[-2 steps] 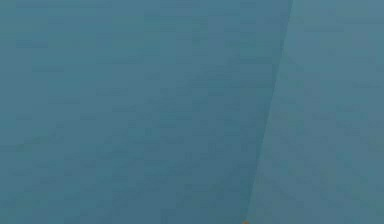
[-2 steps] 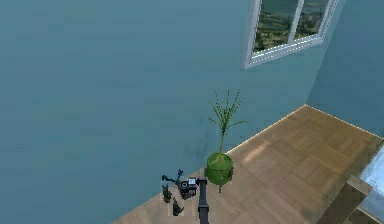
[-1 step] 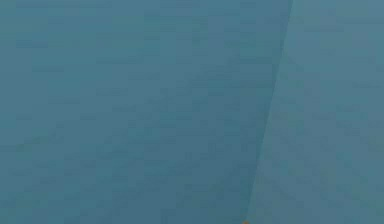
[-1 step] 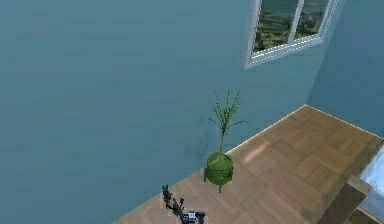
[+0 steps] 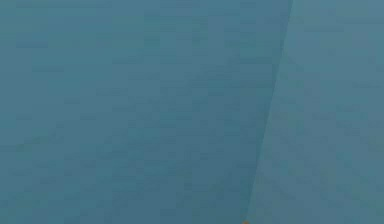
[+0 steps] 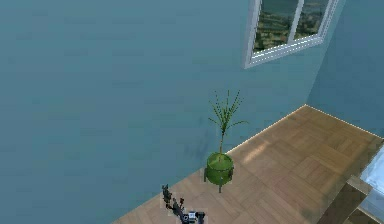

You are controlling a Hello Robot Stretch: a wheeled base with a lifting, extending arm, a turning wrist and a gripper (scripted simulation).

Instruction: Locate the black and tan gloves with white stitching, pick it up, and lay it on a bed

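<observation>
Walls: flat teal wall, with a corner crease.
Floor: wood plank floor.
Plant: spiky plant in a round green pot.
Fingers: thin dark fingers low by the wall; you cannot tell their state or load.
Gloves: you cannot tell where the gloves lie.

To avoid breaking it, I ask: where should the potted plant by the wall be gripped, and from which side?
Probably the round green pot, not the thin stems, which would likely bend. Come from the wooden floor side, since the teal wall stands close behind it.
</observation>
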